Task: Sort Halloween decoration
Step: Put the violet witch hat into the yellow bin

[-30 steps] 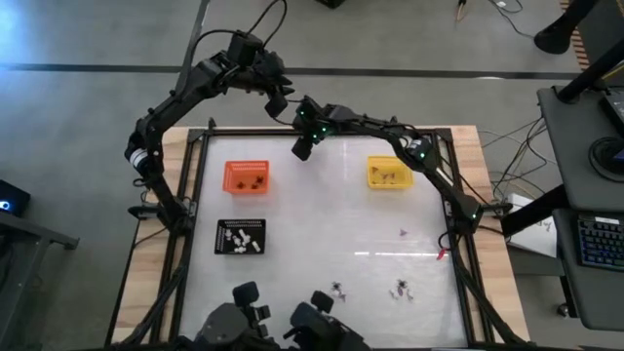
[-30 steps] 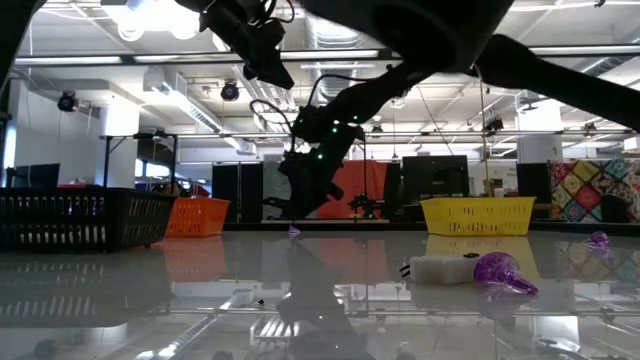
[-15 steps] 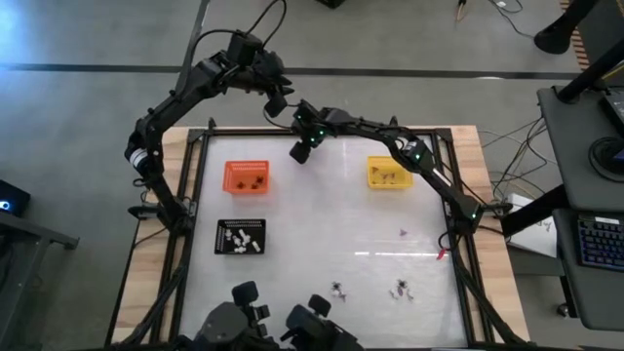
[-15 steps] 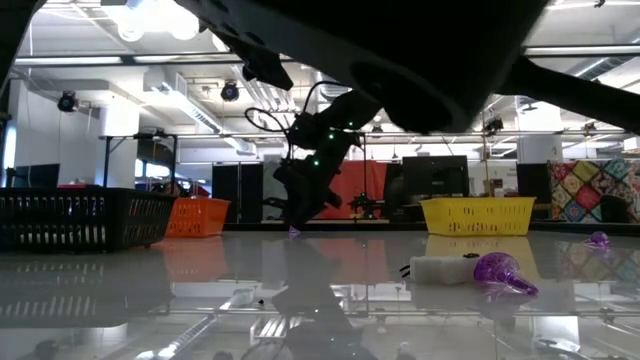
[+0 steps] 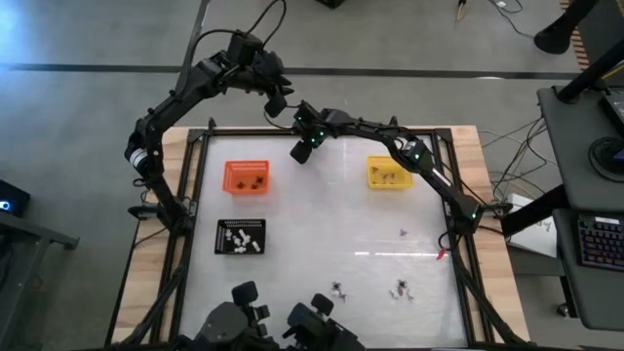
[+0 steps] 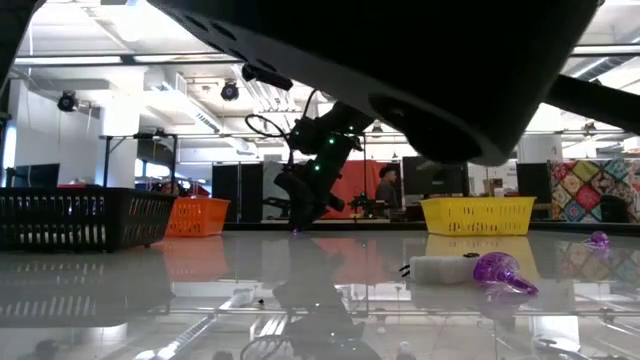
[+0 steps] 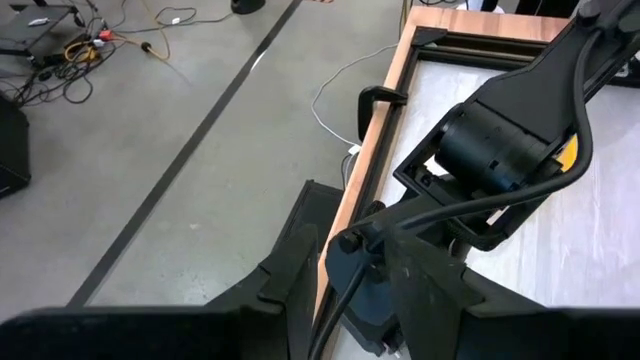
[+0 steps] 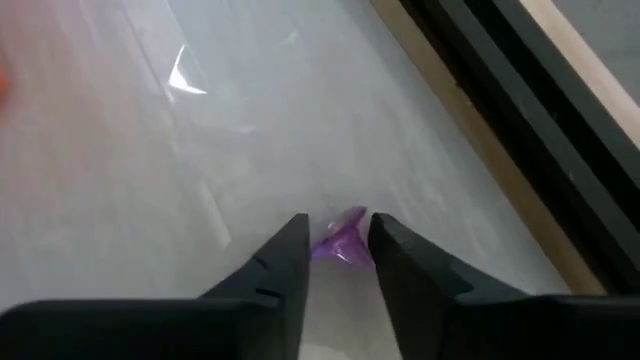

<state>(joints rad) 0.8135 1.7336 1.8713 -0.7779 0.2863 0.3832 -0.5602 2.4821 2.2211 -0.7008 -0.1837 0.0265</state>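
Note:
My right gripper [image 5: 301, 151] is reached across to the far part of the table, left of the middle, with its tips down at the surface [image 6: 297, 222]. In the right wrist view it [image 8: 337, 250] is open, and a tiny purple trinket [image 8: 340, 241] lies on the table between its fingers. Whether they touch it, I cannot tell. More loose trinkets lie near the near edge: a black spider [image 5: 337, 289], a whitish one [image 5: 401, 290] and a small purple one [image 5: 403, 232]. My left gripper [image 5: 276, 98] hangs open above the far edge.
An orange tray [image 5: 247, 176] holds black spiders, a yellow tray [image 5: 388, 173] brownish pieces, and a black tray [image 5: 240, 237] white pieces. The wooden table frame [image 8: 520, 150] runs close beside the right gripper. A small red item [image 5: 441, 253] lies by the right edge.
My right gripper has come down toward the table at the far edge, over the purple trinket, with its wrist shifting slightly left. The left arm has kept still.

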